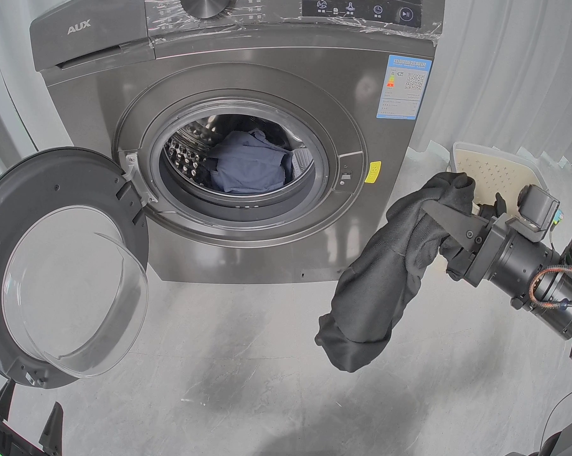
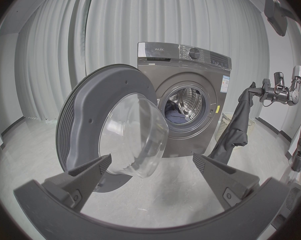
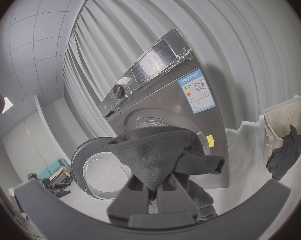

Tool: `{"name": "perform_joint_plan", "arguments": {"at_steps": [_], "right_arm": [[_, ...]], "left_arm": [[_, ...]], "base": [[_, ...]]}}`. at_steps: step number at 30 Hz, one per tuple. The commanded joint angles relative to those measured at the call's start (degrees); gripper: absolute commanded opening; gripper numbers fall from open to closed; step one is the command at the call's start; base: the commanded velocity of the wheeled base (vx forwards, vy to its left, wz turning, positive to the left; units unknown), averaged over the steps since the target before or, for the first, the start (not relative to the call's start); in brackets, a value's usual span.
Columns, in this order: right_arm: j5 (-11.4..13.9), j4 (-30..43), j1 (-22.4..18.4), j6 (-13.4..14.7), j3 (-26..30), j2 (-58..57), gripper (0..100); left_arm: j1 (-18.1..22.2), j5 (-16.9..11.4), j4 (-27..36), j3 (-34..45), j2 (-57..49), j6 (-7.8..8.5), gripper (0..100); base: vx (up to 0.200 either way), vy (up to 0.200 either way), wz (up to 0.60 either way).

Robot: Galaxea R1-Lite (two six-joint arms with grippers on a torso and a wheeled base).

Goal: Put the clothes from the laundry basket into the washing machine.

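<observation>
R gripper [image 1: 441, 235] holds a black garment [image 1: 387, 267] up in front of the washer [image 1: 235, 83]. Its fingers [image 3: 137, 197] are pinched tight on a bunched top fold, and the rest of the cloth hangs slack below. The garment is right of the drum [image 1: 184, 153] opening and outside it, level w/ the washer's lower front panel. Whether its hem reaches the floor [image 1: 235, 362] cannot be told. The door [image 1: 64, 261] stands swung wide to the left, its clear bowl facing out. A blue garment [image 1: 248, 163] lies inside the drum. The cream basket [image 1: 495, 169] sits on the floor beside the washer's right side, behind the R gripper, w/ another dark item [image 3: 285, 154] draped over its rim. L gripper [image 2: 152, 160] hangs low near the open door, well apart from the garment. Its fingers [image 2: 90, 174] are spread wide w/ nothing between them.
</observation>
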Motion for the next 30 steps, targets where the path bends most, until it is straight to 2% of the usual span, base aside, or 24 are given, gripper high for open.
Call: {"name": "perform_joint_plan", "arguments": {"at_steps": [1,7,13,19,24,28,30], "right_arm": [[0.07,-0.08,-1.34,0.07,-0.06,0.34,0],[0.59,0.01,-3.19,1.3,0.38,0.16,0],[1.03,0.01,-3.36,1.3,-0.06,-0.19,0],[1.12,0.01,-3.36,1.3,-0.06,-0.01,0],[1.21,0.01,-3.36,1.3,0.38,-0.01,0],[0.94,0.01,-3.36,0.78,0.74,-0.01,0],[-0.29,0.01,-2.75,-0.37,1.44,0.07,0]], "left_arm": [[0.04,0.04,0.02,0.92,-0.95,-0.07,100],[0.04,0.13,0.02,0.92,-0.95,-0.07,100],[0.04,0.13,0.02,0.92,-0.95,-0.07,100],[0.04,0.13,0.02,0.92,-0.95,-0.07,100],[0.04,0.13,0.02,0.92,-0.95,-0.07,100],[0.04,0.13,0.02,0.92,-0.95,-0.07,100],[0.04,0.13,0.02,0.92,-0.95,-0.07,100]], "base": [[0.0,0.0,0.0],[0.0,0.0,0.0],[0.0,0.0,0.0],[0.0,0.0,0.6],[0.0,0.0,0.0],[0.0,0.0,0.0],[0.0,0.0,0.0]]}}
